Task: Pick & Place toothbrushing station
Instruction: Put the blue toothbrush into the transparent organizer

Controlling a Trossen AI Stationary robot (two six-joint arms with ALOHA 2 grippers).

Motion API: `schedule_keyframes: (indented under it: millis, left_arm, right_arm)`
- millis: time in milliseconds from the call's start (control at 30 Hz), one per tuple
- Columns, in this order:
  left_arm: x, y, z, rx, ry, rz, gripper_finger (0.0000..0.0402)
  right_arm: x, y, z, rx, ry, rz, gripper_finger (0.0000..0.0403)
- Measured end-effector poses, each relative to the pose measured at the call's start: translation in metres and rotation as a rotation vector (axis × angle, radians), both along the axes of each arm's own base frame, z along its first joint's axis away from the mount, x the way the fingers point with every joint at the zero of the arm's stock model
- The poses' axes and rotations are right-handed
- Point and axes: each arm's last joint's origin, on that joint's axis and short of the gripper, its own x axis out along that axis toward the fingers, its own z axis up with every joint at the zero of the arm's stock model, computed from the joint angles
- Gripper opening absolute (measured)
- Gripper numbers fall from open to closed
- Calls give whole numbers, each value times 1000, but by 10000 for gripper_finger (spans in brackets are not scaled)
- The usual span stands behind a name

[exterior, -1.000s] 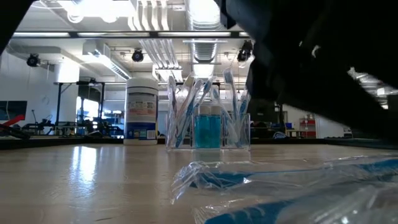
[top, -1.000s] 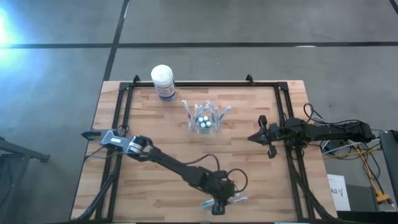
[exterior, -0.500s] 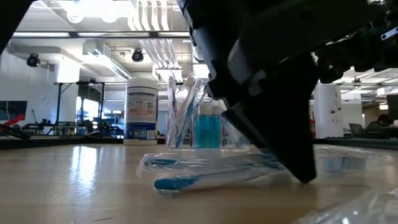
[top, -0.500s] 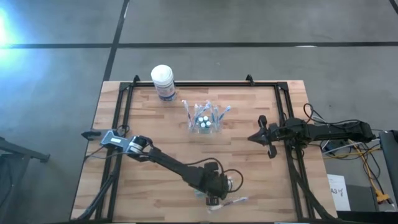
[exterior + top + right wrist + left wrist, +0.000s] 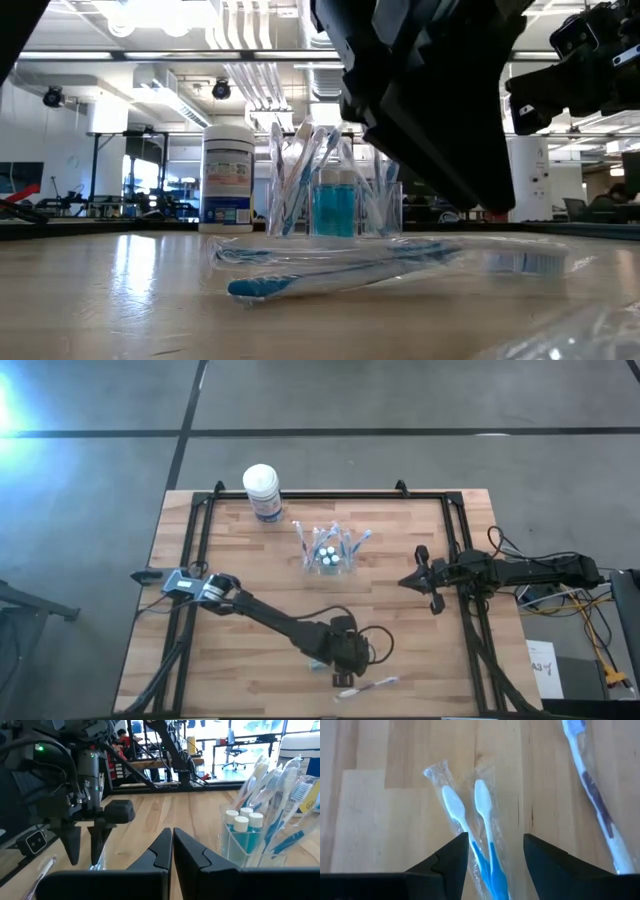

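1. Butcher-block wood table, black frame around it.
2. Left gripper sits low over the near edge of the table, fingers spread apart. Two wrapped toothbrushes lie between them in the left wrist view, flat on the wood; whether the fingers touch them, can't tell.
3. A third wrapped toothbrush lies loose just beside that gripper, nearer the table edge; in the low view it's flat in crinkled clear wrap.
4. Clear cup stands upright toward the far middle of the table, packed with toothbrushes leaning outward and four white-capped tubes in the centre, blue liquid inside.
5. White-lidded canister with blue label stands at the far edge, to the left of the cup and apart from it.
6. Right gripper waits at the right side of the table, fingers pressed together, holding nothing, pointing toward the cup.
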Motion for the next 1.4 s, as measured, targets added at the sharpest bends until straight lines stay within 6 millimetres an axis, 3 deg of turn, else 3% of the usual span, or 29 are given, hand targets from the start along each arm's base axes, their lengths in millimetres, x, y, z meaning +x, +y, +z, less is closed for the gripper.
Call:
schedule_keyframes:
  millis: [433, 767, 1000, 1167, 1300, 1400]
  left_arm:
    - [0, 1, -10, -19, 25, 21, 192]
    - [-5, -2, -16, -45, 66, 41, 169]
    - [-5, 2, -22, -32, 66, 83, 123]
    - [-5, 2, -21, -24, 60, 83, 63]
    - [-4, 2, -14, -31, 43, 77, 18]
    - [-4, 2, -6, -31, 25, 59, 15]
  right_arm:
    - [0, 0, 0, 3, 1, 0, 13]
    - [0, 0, 0, 3, 3, 0, 13]
    - [0, 0, 0, 3, 2, -1, 13]
    - [0, 0, 0, 3, 2, -1, 13]
    - [0, 0, 0, 3, 2, -1, 13]
    - [0, 0, 0, 3, 3, -1, 13]
